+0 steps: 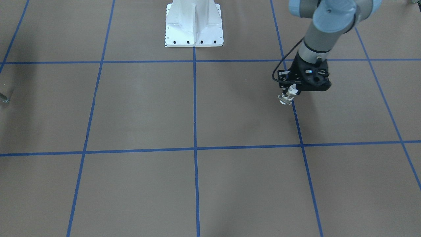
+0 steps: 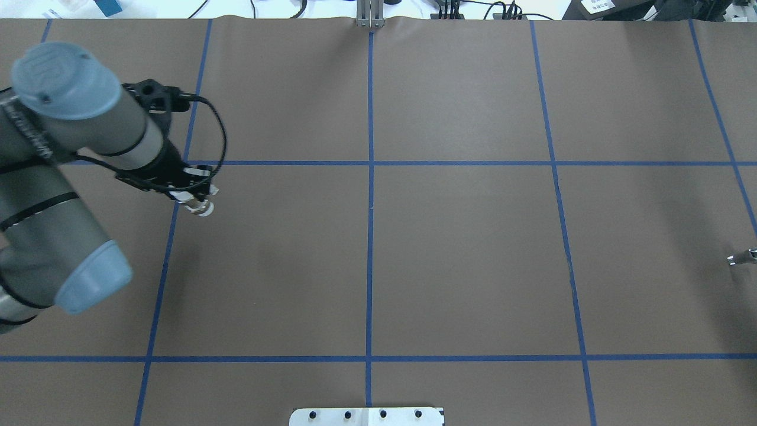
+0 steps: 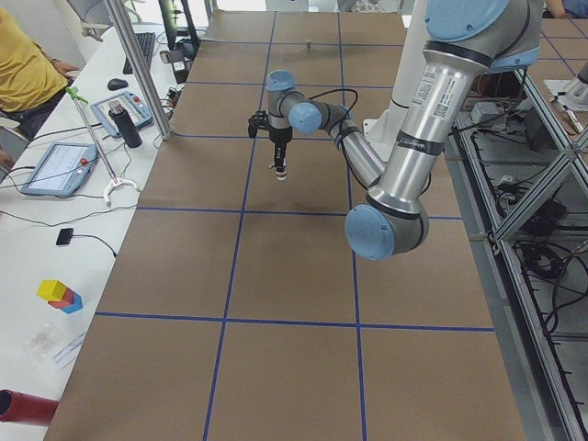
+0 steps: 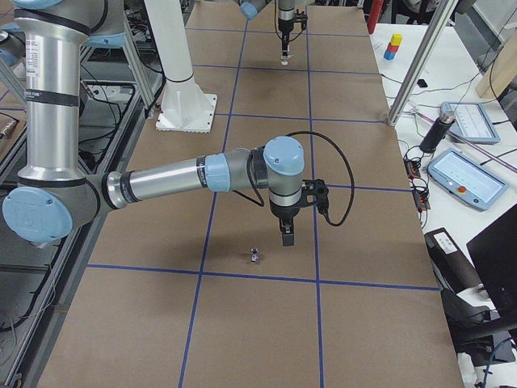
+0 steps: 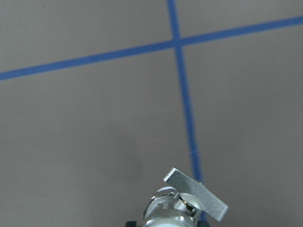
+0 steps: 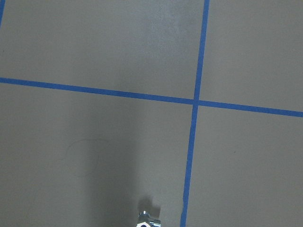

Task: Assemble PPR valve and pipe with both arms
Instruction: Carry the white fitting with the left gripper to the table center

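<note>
Table (image 2: 461, 266): flat, matte brown covering, ruled into large squares by blue tape lines (image 2: 370, 236). Pedestal (image 1: 194, 23): white-painted metal, ribbed, with a bolted base plate, at the robot's edge of the table. Left arm (image 2: 65, 136): grey and silver tubes with light-blue round caps and a looped black cable. Left gripper (image 1: 291, 90): black, pointing down, closed on the PPR valve (image 1: 286, 97) and holding it clear above the table on the robot's left side, near a tape line. PPR valve: shiny metal middle and rounded white lower end. The left wrist view best shows its flat rectangular tab (image 5: 196, 194), pale grey there, standing out at a slant. Pipe (image 4: 255, 255): a tiny glinting metallic stub lying on the table at the robot's far right, well apart from the valve. The overhead and front views catch it only at their edges, and the right wrist view shows it at the bottom edge, just beside a tape line. Right arm (image 4: 202, 174): seen only in the right side view. Right gripper (image 4: 287, 234): black, hanging near the pipe without touching it; its opening cannot be told.
</note>
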Available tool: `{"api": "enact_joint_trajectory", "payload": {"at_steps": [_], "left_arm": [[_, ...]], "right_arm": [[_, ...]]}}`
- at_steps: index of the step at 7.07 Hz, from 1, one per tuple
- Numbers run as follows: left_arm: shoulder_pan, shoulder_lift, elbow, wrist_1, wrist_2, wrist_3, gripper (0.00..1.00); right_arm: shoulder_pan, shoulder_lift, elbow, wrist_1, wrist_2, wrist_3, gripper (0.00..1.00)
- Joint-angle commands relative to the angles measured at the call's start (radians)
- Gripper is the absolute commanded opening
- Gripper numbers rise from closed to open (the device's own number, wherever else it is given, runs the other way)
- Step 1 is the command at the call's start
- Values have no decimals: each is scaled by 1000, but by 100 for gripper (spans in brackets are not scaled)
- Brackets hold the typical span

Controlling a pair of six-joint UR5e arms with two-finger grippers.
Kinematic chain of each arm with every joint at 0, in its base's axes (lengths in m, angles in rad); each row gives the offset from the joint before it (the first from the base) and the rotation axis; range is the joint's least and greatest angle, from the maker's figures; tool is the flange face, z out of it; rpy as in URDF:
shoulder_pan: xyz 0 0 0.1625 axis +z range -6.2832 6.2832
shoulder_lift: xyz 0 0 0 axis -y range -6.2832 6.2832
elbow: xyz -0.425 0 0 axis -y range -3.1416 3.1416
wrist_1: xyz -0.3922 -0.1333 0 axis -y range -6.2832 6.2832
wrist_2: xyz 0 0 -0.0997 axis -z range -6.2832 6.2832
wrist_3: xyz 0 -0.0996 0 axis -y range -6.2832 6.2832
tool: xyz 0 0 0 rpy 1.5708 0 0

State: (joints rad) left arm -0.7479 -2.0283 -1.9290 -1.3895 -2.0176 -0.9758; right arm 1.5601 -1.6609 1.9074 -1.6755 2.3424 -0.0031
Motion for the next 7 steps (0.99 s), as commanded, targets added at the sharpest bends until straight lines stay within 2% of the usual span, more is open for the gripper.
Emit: {"api": "enact_joint_trajectory", "payload": {"at_steps": [1, 2, 4, 6, 7], "left_arm": [[109, -284, 214, 35, 49, -231, 0], [145, -412, 357, 11, 68, -303, 0], [180, -545, 578, -115, 100, -382, 0], [193, -561, 650, -184, 114, -383, 0], [200, -557, 651, -184, 115, -377, 10]], "right_arm": [[0, 3, -4, 0, 0, 0, 100], [0, 3, -5, -1, 0, 0, 100], [0, 3, -7, -1, -2, 0, 100], [0, 4, -7, -1, 0, 0, 100], [0, 4, -5, -1, 0, 0, 100]]}}
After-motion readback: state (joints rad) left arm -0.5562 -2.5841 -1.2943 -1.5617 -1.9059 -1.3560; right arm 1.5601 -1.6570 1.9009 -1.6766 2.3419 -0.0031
